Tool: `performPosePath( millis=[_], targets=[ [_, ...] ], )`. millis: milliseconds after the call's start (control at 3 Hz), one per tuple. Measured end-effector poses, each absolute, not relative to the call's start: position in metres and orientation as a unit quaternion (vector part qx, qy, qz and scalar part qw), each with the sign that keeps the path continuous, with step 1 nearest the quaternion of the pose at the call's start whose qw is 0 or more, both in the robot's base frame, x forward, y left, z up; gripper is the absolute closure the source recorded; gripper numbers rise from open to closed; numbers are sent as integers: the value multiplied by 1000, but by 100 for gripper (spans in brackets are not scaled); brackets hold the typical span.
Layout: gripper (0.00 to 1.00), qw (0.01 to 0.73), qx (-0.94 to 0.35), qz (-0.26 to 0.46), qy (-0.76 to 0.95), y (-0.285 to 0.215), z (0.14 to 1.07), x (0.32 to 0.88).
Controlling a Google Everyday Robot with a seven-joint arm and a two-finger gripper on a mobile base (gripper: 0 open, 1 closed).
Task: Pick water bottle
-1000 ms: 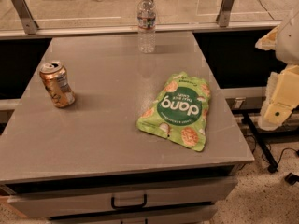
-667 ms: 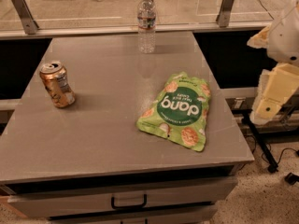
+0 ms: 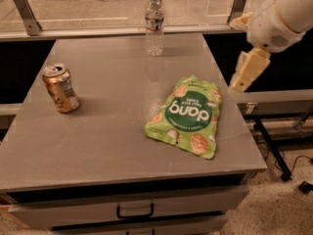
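The water bottle (image 3: 154,23) is clear plastic with a white cap and a dark label band. It stands upright at the far middle edge of the grey table (image 3: 107,131). My gripper (image 3: 236,54) hangs in the air past the table's right edge, well to the right of the bottle and a little nearer to me. Its cream fingers (image 3: 248,69) are spread apart and hold nothing.
An orange-brown drink can (image 3: 60,88) stands at the table's left. A green snack bag (image 3: 188,115) lies flat right of centre, close to the gripper. A glass partition with metal posts (image 3: 22,11) runs behind the table. A drawer handle (image 3: 135,212) is below the front edge.
My arm and gripper have moved away from me and to the left, from beside the table's right side toward its far right corner. The bottle, can and bag have not moved.
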State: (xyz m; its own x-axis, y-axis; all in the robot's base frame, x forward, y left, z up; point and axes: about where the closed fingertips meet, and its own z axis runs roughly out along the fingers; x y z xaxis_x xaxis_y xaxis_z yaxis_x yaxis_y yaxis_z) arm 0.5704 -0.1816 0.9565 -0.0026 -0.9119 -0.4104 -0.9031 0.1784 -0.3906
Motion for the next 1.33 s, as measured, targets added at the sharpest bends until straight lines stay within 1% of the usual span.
performPosePath(
  millis=[333,667,1000,1333],
  targets=[
    [0,365,-629,11,686,-154,969,627],
    [0,367,-627,11,687,-154,969,629],
    [0,408,-597,6,690,-151,967,658],
    [0,474,-548,11,689,-144,966,718]
  ],
)
